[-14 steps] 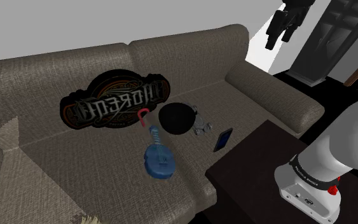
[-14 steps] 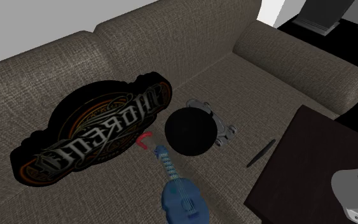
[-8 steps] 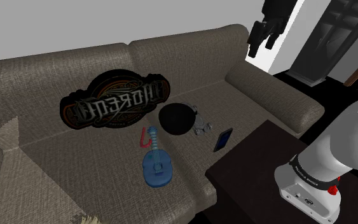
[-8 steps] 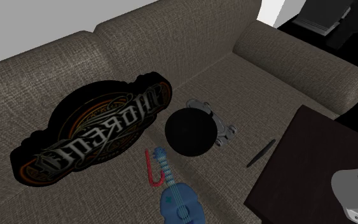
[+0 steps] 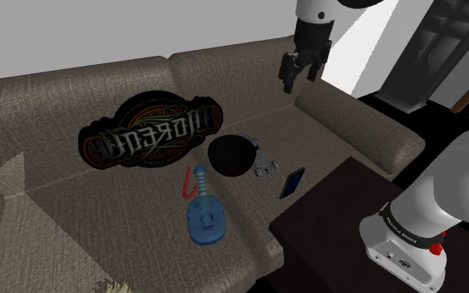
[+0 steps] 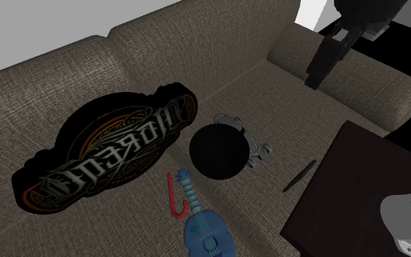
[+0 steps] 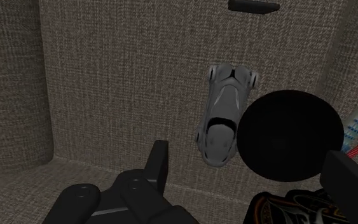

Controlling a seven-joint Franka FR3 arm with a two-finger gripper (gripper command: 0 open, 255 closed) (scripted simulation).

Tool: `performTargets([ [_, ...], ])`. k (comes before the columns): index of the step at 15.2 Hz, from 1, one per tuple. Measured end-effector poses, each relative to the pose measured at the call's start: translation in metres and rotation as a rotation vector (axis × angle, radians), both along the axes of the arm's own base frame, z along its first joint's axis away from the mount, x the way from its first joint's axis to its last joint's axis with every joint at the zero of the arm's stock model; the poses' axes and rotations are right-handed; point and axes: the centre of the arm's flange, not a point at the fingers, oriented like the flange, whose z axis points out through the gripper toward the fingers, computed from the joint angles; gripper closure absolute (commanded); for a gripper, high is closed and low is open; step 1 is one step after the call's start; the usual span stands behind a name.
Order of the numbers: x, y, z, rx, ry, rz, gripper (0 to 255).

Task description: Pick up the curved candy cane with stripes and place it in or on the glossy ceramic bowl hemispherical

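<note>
On the sofa (image 5: 124,208), the candy cane (image 5: 188,180) has slid to 7 o'clock of the black bowl (image 5: 231,155). The end effector (image 5: 298,76) has come lower, wide open and empty, so grabbing looks next.

Flat, even light washed the sofa (image 5: 124,218); shadows were faint, and the bowl (image 5: 231,156) rendered dull, solid black.

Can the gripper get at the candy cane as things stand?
Probably yes: the candy cane lies uncovered on the sofa seat, and the open gripper hangs high above it. The blue toy guitar close beside may crowd one finger.
</note>
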Motion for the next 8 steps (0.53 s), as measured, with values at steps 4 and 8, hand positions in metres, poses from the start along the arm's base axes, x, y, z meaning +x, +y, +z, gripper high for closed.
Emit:
performTargets([
  [4, 0.029, 0.037, -0.029, -0.013, 0.000, 0.000, 0],
  [8, 0.057, 0.073, -0.061, -0.026, 0.000, 0.001, 0],
])
